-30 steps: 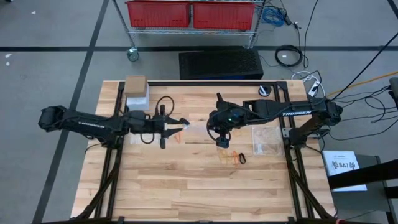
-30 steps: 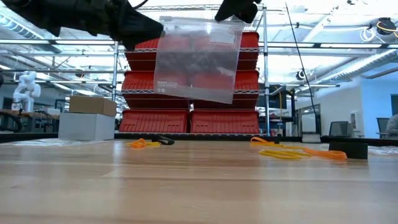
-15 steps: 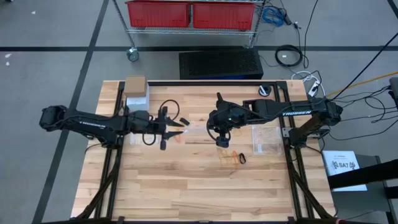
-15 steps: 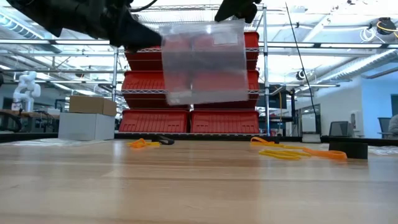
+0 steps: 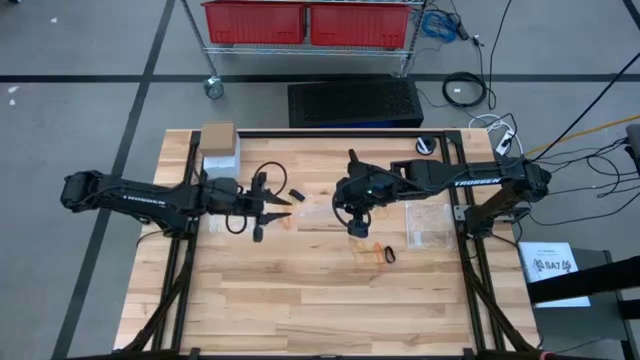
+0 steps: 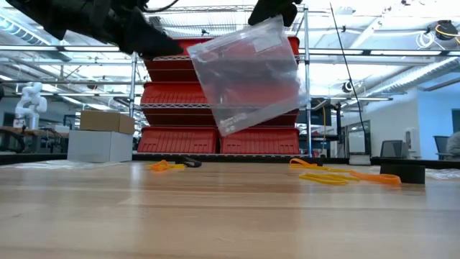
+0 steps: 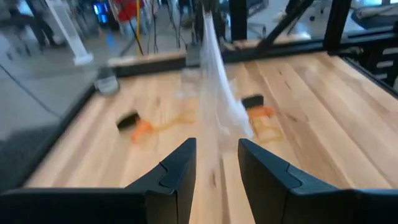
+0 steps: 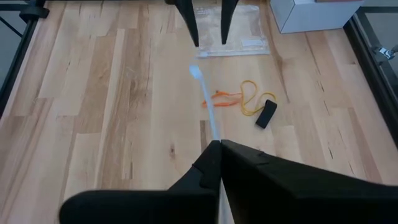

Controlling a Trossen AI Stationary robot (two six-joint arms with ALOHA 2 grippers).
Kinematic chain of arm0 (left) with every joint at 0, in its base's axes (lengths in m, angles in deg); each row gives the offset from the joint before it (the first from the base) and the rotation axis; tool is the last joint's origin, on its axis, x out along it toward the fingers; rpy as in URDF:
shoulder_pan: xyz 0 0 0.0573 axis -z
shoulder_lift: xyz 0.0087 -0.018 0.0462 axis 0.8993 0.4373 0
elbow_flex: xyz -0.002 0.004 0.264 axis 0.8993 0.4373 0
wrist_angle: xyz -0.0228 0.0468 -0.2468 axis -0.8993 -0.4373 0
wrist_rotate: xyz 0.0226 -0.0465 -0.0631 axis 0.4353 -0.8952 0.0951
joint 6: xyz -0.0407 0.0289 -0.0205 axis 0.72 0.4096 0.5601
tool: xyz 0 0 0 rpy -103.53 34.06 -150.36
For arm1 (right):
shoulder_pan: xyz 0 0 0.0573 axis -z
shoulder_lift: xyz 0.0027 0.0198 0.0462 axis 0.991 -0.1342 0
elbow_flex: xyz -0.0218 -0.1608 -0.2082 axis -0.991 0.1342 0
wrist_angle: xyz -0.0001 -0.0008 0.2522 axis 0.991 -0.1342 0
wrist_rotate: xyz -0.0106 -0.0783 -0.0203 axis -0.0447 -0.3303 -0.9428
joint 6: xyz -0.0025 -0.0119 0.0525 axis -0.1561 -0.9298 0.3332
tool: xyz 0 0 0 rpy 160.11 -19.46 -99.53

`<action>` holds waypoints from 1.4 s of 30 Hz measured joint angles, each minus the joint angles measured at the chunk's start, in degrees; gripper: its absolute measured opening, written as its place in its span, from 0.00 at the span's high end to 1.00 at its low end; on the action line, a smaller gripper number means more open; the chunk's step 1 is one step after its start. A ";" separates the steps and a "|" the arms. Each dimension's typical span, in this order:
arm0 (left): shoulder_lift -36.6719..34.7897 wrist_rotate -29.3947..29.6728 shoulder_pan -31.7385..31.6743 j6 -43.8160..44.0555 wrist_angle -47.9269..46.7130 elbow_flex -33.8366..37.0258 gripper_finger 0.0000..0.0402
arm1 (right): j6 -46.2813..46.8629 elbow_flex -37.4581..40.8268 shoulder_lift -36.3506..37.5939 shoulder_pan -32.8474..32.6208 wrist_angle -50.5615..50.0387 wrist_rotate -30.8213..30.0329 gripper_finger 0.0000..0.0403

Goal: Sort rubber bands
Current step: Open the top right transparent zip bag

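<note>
**Bag is hanging by one corner, watch it before you go for the bands**

So your right tool (image 6: 277, 8) is pinched shut on the top edge of a clear plastic bag (image 6: 248, 75), and that bag hangs tilted in the air above the middle of the table (image 5: 330, 300). Your left tool (image 7: 216, 165) sits just beside it with its fingers parted and nothing between them; in the left wrist view the bag's thin edge lines up right past the gap.

What I'd worry about:
- The bag is only held at one spot, so it can swing or twist. If you close the left tool while it's moving, you might catch a single layer or miss the mouth entirely.
- A thin pinch on slick plastic can slip, and then the bag drops onto the bands below.
- Dragging the bag low could sweep bands around and mix the colours.

Where the rubber bands are: none are in either tool. An orange and yellow cluster (image 5: 372, 252) with a black one (image 5: 389, 257) lies on the table just under and slightly nearer than the right tool. Another small orange bunch (image 5: 286, 219) sits right below the left tool's tips, with a dark piece (image 5: 296, 194) near it. More clear bags (image 5: 428, 226) lie flat toward the right edge.
</note>
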 joint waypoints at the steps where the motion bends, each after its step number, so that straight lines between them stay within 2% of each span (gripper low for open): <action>1: 0.00 -0.01 0.00 0.82 -1.32 0.00 0.68 | -0.10 0.00 0.00 0.00 -0.01 -0.10 1.00; 5: 0.25 -0.15 0.29 4.62 -3.15 0.00 0.68 | -0.19 0.00 0.00 0.00 -0.02 -0.31 1.00; 12: 4.74 -0.35 3.04 7.98 1.82 -0.02 0.68 | -0.41 0.00 0.00 0.00 -0.20 -2.67 1.00; 16: 6.63 0.06 3.17 7.90 1.93 0.00 0.68 | -0.37 0.00 0.00 0.13 -3.51 -2.94 1.00; 21: 5.87 2.71 3.04 6.96 1.50 0.00 0.68 | 3.53 1.09 -0.72 -0.22 -5.88 -1.58 0.93; 26: 3.75 5.89 2.63 4.93 -0.15 0.00 0.68 | 9.77 4.13 -6.10 -3.78 -1.58 0.12 0.77; 31: 2.78 6.09 2.19 3.35 -1.15 0.00 0.68 | 15.87 4.55 -15.34 -8.04 3.65 -4.62 0.64; 35: 2.75 6.30 2.19 2.03 -1.45 0.00 0.68 | 20.58 4.55 -20.81 -10.09 8.11 -7.98 0.60; 42: 2.73 6.32 2.25 2.07 -3.07 0.02 0.68 | 26.67 4.55 -26.78 -11.44 8.89 -11.35 0.62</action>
